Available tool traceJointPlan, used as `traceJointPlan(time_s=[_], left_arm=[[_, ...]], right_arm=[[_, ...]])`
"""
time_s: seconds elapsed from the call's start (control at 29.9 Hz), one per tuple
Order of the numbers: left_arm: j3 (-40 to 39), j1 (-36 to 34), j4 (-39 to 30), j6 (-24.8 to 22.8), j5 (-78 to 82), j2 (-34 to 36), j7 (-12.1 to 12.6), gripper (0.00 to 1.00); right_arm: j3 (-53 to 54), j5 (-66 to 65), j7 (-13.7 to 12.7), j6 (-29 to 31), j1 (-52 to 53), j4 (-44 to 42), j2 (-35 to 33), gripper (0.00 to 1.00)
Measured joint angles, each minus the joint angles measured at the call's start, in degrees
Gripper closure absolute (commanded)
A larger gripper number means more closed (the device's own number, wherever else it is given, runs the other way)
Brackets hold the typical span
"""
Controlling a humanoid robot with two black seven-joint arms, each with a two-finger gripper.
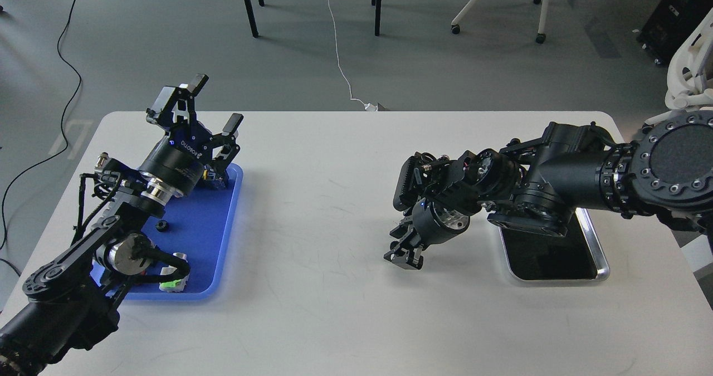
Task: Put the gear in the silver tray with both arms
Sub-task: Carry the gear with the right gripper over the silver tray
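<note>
The left gripper [214, 104] stands with its jaws spread wide and empty, lifted above the far edge of the blue tray [225, 242], at about ten o'clock on the white surface [317, 209]. Spread like that and raised off the parts, it reads as an arm ready to come down on something, not one carrying anything.

On the blue tray's floor sits a small black ring-shaped part [162, 226], possibly the gear, though it is too small to be sure. A silver and green part [174, 279] lies at the tray's near edge, close under the left arm's elbow. More small parts sit under the left wrist, too hidden to name.

The right gripper [404, 255] points down toward the bare surface near the centre, at roughly four o'clock from the middle. It is seen dark and end-on, so I cannot tell whether its jaws are spread or pressed together. I see nothing held in it.

The silver tray [599, 259] lies at three o'clock, partly under the right forearm; the dark floor that shows holds no gear. My judgement is that the pick is not yet made, and the right arm waits between the trays to receive a handover.
</note>
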Motion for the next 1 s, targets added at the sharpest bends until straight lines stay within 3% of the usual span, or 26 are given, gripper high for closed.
traceJointPlan(time_s=[0.17,0.4,0.74,1.0], left_arm=[[0.0,0.2,-0.3,0.1,0.0,0.0,0.0,0.02],[0.0,0.3,-0.4,0.1,0.0,0.0,0.0,0.02],[0.0,0.4,-1.1,0.1,0.0,0.2,0.0,0.02],[0.0,0.4,-1.2,0.1,0.0,0.2,0.0,0.02]], right_arm=[[-0.1,0.0,0.0,0.1,0.0,0.0,0.0,0.73],[-0.2,0.0,0.0,0.4,0.0,-0.1,0.3,0.84],[-0.1,0.2,0.1,0.6,2.2,0.4,-1.8,0.84],[0.0,-0.3,0.0,0.6,8.3,3.3,-15.0,0.84]])
